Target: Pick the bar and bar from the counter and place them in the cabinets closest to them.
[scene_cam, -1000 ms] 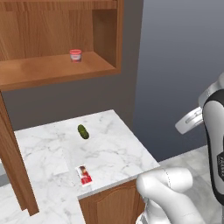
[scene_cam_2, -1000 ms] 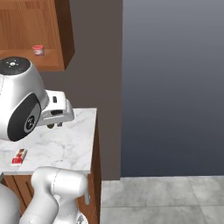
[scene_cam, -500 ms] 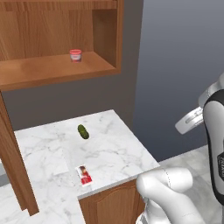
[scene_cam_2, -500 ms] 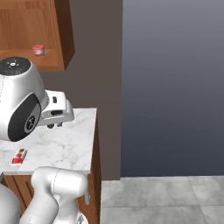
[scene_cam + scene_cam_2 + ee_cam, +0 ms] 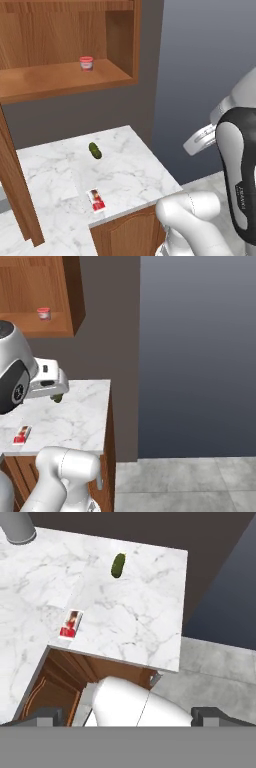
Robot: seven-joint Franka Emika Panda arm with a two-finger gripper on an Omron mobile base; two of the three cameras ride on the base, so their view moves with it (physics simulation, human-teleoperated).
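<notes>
The white bar with the red patch (image 5: pixel 96 200) lay flat on the white marble counter (image 5: pixel 125 170), close to the front edge above the brown base cabinets (image 5: pixel 60 682); from the right base camera it showed at the left of the worktop (image 5: pixel 22 434), and the hand camera looked down on it (image 5: pixel 71 624) from well above. Farther back on the marble, well apart from the bar, sat the green pickle-like oval (image 5: pixel 95 150). Above, the open wall cabinet (image 5: pixel 120 45) held a small red jar (image 5: pixel 86 63) on its wooden shelf. The gripper (image 5: pixel 127 716) hung high over the counter's front edge, off to the right of the bar, its two dark tips set as wide as they go with nothing between them. Compared with the frames a second and half a second before, only the arm had shifted slightly: bar, oval and jar all kept their places, and the jaws stayed spread
</notes>
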